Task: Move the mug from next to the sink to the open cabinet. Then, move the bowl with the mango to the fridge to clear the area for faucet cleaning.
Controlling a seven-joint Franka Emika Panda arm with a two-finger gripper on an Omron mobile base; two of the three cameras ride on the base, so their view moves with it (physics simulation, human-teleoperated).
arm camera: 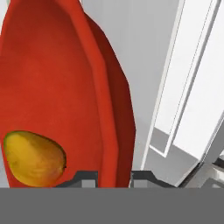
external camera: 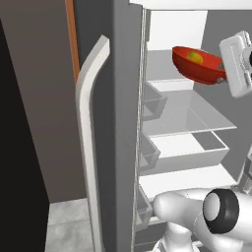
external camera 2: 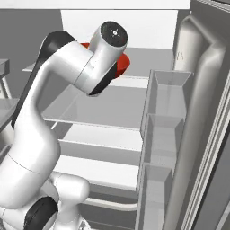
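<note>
Red-orange and glossy, the wide shallow bowl [external camera: 199, 66] hangs in the air inside the open grey steel fridge [external camera: 118, 98], level with an upper white shelf [external camera: 172, 83], with the small oval yellow mango [external camera: 195, 56] lying in it. The end effector [arm camera: 114, 177] is clamped on the bowl's rim, one dark fingertip on each side of the wall in the hand view. Judging by this, the second step is in hand: the bowl is being delivered to the fridge. The next move likely calls for keeping the bowl level so the mango does not roll out, lowering it onto the shelf, then releasing the rim and backing out.
</note>
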